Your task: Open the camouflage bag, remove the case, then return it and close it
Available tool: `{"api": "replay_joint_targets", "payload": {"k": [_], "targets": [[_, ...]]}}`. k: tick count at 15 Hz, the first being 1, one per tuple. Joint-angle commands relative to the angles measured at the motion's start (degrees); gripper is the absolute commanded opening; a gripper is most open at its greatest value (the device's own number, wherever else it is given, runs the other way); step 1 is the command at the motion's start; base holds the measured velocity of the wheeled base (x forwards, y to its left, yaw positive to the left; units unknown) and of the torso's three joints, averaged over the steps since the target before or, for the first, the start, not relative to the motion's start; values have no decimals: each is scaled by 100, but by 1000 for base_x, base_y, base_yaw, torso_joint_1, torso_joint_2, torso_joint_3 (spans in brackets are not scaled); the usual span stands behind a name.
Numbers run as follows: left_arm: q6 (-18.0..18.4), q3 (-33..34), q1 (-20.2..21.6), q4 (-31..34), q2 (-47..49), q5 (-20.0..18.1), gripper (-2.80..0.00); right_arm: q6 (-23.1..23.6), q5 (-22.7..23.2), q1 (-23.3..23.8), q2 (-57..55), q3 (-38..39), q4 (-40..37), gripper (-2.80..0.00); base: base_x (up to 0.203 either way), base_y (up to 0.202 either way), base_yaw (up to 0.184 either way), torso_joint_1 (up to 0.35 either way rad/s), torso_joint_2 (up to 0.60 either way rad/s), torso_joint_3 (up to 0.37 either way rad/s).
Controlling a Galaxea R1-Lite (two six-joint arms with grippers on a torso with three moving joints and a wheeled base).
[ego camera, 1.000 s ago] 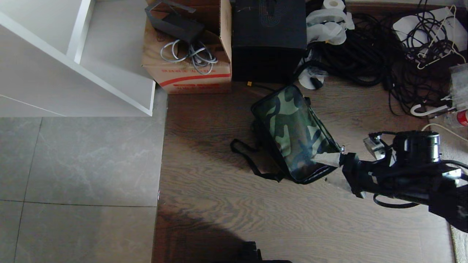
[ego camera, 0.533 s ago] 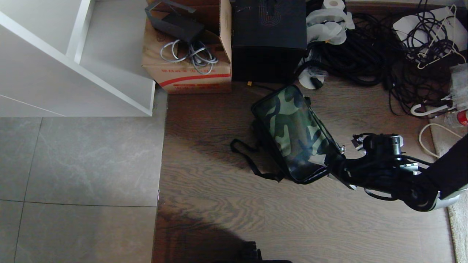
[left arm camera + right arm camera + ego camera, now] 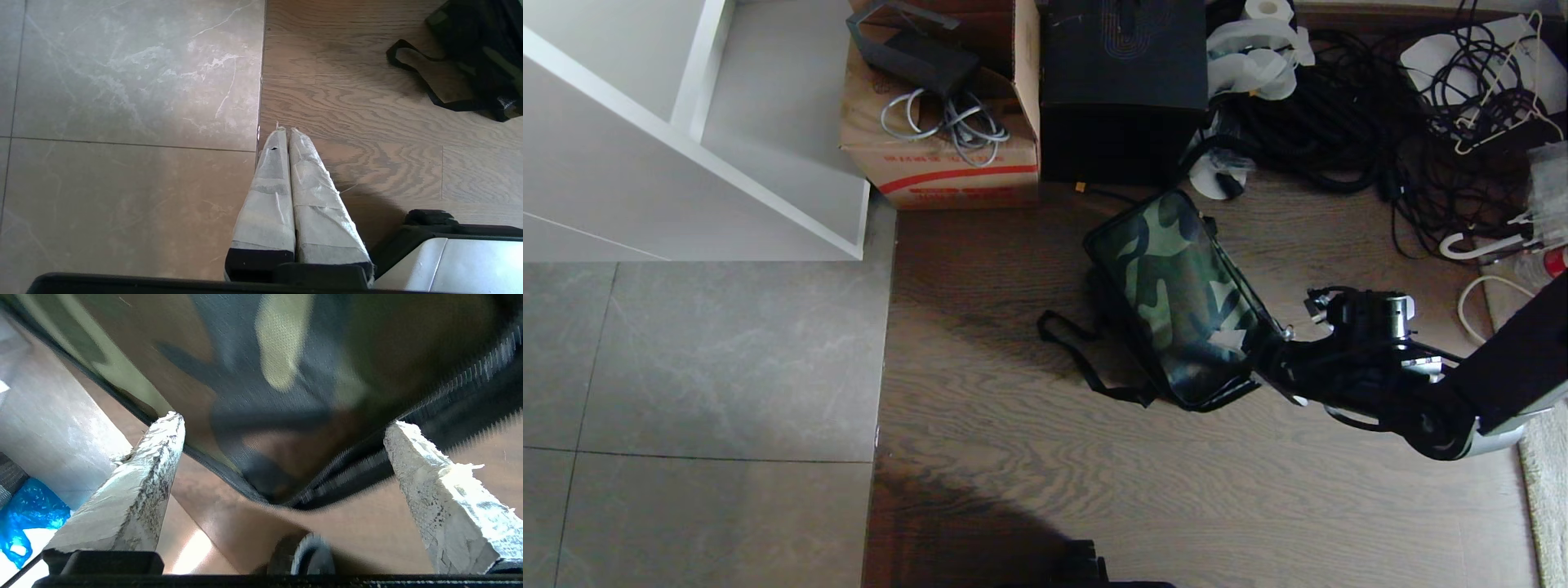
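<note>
On the dark wood floor, beside the seam with the grey tiles, we find the camouflage bag lying unzipped but closed, its long side running diagonally and its black strap looped out toward the tiles. Our right gripper reaches in from the right and sits at the bag's near right corner, jaws spread wide and grasping nothing; the wrist view shows the taped fingers on either side of the rounded corner and its zipper edge. We see no case. Behind the bag, a cardboard carton, a black box and a cable tangle crowd the far edge. Bare wood lies open nearer us. Our left gripper hangs clenched above the tile seam
</note>
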State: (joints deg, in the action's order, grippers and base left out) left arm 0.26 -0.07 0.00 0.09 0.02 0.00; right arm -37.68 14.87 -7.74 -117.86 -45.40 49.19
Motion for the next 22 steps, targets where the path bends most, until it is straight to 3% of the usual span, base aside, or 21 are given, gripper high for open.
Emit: {"api": "replay_joint_targets", "payload": {"k": [1,15,16,22], "targets": [[1,-1,0,0,-2,0,-280,24,7,27,-36,-66,82,0,0,0,0,0,0,0],[1,-1,0,0,-2,0,-280,306,-141,177,-483,-259,303,0,0,0,0,0,0,0],[1,-1,0,0,-2,0,-280,306,-146,171,-515,-254,332,-280,0,0,0,0,0,0],[1,-1,0,0,-2,0,-280,610,-143,168,-504,-103,374,-280,0,0,0,0,0,0]]}}
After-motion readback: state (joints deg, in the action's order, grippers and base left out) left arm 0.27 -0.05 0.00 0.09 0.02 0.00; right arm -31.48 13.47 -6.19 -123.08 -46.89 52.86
